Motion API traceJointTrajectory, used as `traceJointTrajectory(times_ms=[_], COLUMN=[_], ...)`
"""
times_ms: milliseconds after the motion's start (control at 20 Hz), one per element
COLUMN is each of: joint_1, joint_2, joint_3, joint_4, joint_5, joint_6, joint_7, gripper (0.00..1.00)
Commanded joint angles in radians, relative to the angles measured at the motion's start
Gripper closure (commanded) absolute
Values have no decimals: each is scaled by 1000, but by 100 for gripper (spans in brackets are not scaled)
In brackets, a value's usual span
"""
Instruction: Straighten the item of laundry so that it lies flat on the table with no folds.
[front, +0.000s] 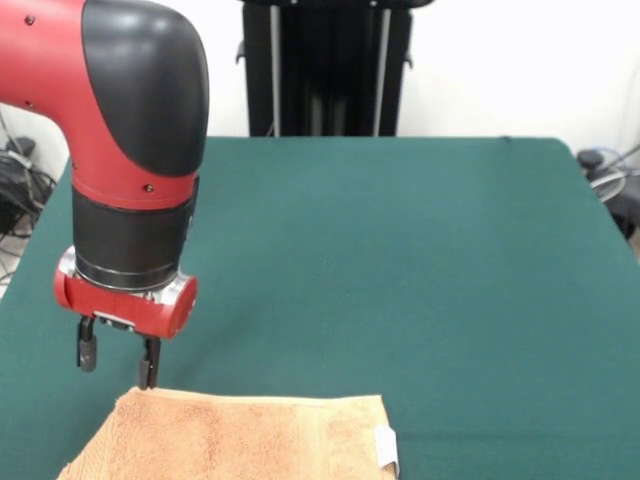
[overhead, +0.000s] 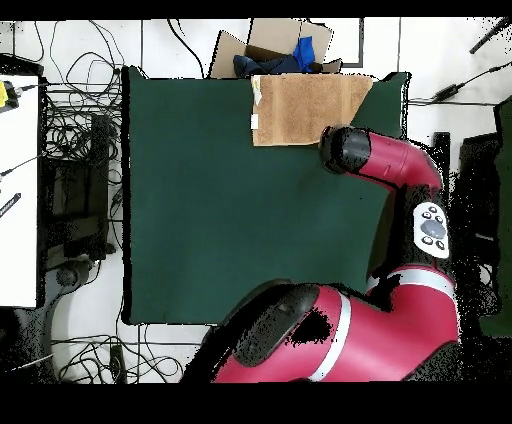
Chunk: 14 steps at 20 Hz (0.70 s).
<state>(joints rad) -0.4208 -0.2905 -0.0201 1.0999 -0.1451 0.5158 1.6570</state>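
Observation:
The peach-orange towel (front: 240, 440) lies on the dark green table (front: 400, 250) at its near edge, cut off by the bottom of the front view. A white tag (front: 387, 446) sits on its right edge. My gripper (front: 118, 362) is open and empty. It hangs just over the towel's far left corner, with one fingertip (front: 148, 374) right at the corner. In the overhead view the towel (overhead: 305, 108) is a flat shape with one slanted side at the table's (overhead: 200, 200) top edge, and the arm's head (overhead: 345, 150) hides the gripper.
A cardboard box with blue cloth (overhead: 275, 50) stands on the floor just beyond the table edge by the towel. Cables and a white desk (overhead: 18, 190) lie to one side. The black pedestal (front: 325, 70) stands at the far side.

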Motion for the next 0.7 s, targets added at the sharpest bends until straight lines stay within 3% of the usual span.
traceJointTrajectory(times_ms=[50, 700], joint_1=[1, -13], joint_2=[86, 98], joint_3=[77, 87], joint_4=[101, 125], joint_5=[-20, -26], joint_6=[-66, -127], joint_7=[90, 78], gripper=[0, 0])
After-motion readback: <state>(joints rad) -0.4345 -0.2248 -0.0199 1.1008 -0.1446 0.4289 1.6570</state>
